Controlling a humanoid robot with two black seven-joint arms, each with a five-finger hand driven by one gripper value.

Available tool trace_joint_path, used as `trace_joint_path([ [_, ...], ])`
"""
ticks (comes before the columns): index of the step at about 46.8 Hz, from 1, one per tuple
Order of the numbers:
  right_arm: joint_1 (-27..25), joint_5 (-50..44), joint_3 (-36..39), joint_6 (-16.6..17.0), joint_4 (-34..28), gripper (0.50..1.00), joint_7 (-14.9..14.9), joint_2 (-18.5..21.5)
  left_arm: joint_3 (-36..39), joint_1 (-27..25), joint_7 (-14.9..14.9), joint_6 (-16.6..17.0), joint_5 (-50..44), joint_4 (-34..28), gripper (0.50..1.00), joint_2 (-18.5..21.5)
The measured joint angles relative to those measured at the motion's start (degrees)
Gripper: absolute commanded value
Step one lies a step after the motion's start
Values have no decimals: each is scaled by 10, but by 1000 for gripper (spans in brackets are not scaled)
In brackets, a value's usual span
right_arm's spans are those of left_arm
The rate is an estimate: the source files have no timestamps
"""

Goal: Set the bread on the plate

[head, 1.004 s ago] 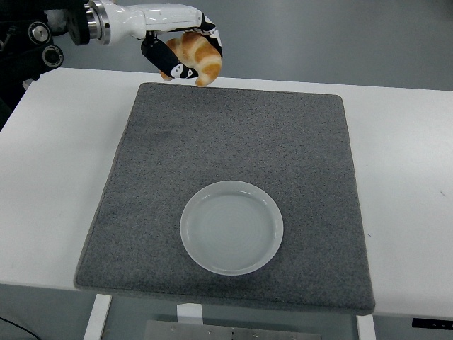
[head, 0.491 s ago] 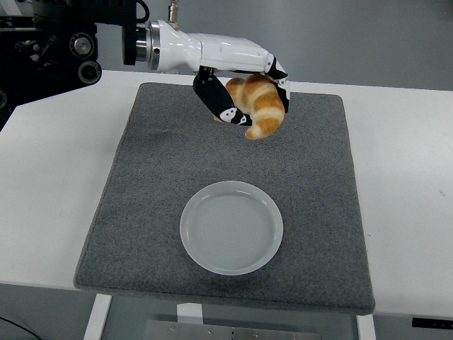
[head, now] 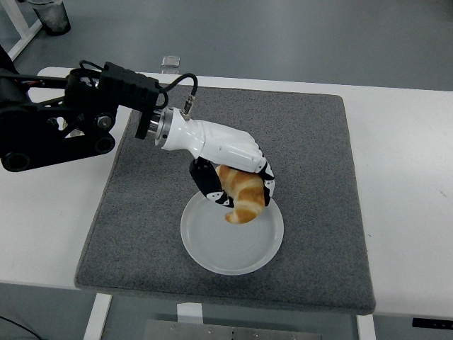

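Note:
A golden croissant (head: 241, 196) is held in my left hand (head: 237, 185), whose fingers curl around it from both sides. The hand hangs over the upper part of the white round plate (head: 241, 251), with the croissant's lower tip just above the plate's inside. I cannot tell whether the bread touches the plate. The plate sits on the grey mat (head: 311, 156), near its front middle. My left arm reaches in from the left edge across the mat. My right arm is out of sight.
The grey mat covers the middle of the white table (head: 403, 177). A dark container (head: 51, 14) stands on the floor beyond the table's far left corner.
My left hand has carried the croissant from the mat's far edge toward me and down, ending over the plate. The arm now stretches further in across the mat.

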Motion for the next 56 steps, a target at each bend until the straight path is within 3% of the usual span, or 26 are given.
trace_joint_path([
  [28,0,0,0,0,0,952,0,0,3,85,1,6,79,51,500,-32],
  [56,0,0,0,0,0,952,0,0,2,104,2,12,85,65,500,-33],
])
